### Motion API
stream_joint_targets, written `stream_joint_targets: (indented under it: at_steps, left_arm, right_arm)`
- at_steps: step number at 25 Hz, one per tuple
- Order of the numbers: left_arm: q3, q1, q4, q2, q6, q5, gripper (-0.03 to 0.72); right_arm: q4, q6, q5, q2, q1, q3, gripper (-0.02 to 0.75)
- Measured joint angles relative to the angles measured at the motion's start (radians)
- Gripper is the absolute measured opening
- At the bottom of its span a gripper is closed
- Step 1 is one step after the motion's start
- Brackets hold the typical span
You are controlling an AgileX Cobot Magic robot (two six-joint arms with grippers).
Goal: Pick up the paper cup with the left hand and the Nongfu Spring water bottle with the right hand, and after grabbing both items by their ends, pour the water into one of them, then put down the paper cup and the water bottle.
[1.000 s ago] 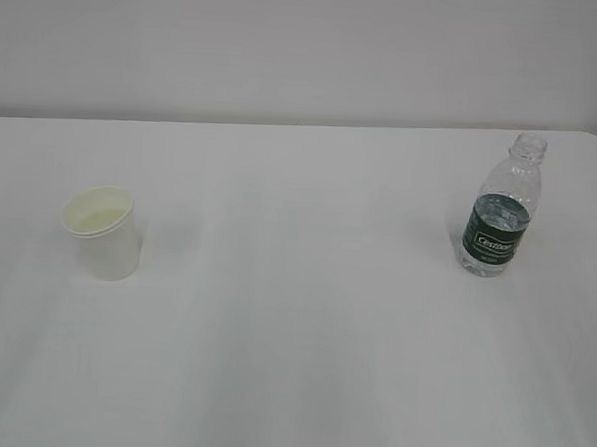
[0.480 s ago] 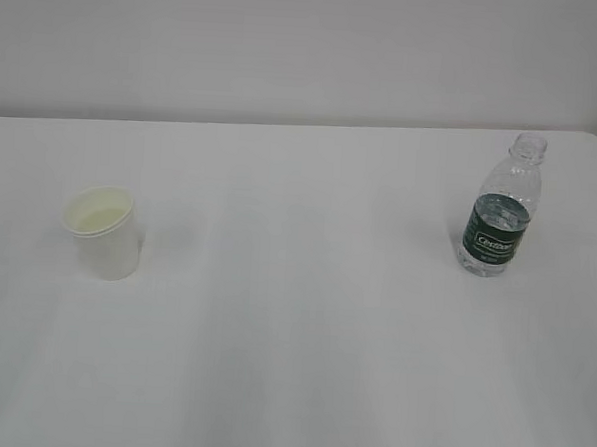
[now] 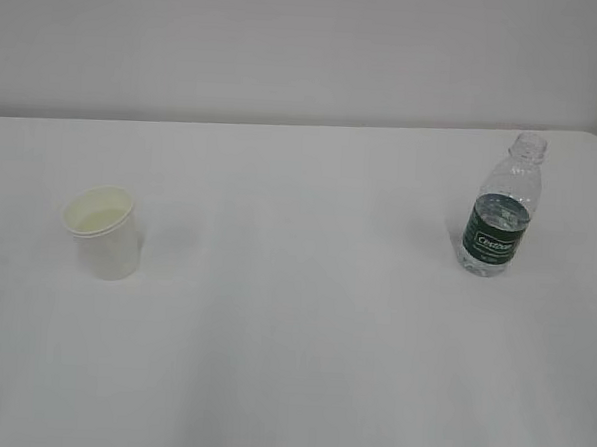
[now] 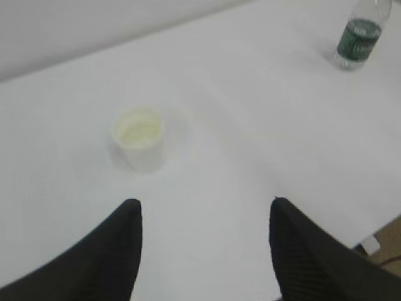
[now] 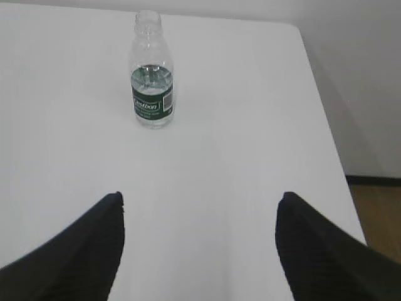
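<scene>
White bench (image 3: 291,363) under a pale wall | nothing grabbed yet, whole task ahead | Nongfu Spring water bottle (image 5: 151,72) upright far right, well ahead of right tool (image 5: 200,244), jaws spread, empty | paper cup (image 4: 138,138) upright left, near and ahead of left tool (image 4: 203,251), jaws spread, empty

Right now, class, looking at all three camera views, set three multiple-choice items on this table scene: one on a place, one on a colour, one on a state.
1. In the exterior view, the paper cup stands: A) left of the bottle B) right of it C) behind it
2. The label on the water bottle is: A) red B) dark green C) yellow
3. The bottle's neck is: A) capped B) capless C) hidden

Answers: 1 A, the cup is at the left and the bottle far right. 2 B, a green band with white lettering. 3 B, its open mouth shows.
</scene>
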Motion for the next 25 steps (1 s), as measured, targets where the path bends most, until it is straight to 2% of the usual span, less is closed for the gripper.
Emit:
stream_joint_targets:
  at_steps: [5,9,25]
  left_arm:
    - [0.000,0.000,-0.006,-0.006,0.000,0.127,0.451]
    - [0.002,0.000,-0.028,-0.041,0.000,0.129,0.450]
    - [0.138,0.000,-0.123,-0.251,0.000,0.108,0.428]
  right_arm:
    - [0.002,0.074,0.056,-0.049,0.000,0.000,0.573]
    - [0.000,0.081,0.091,-0.116,0.000,0.000,0.573]
    - [0.000,0.082,0.307,-0.327,0.000,0.007,0.573]
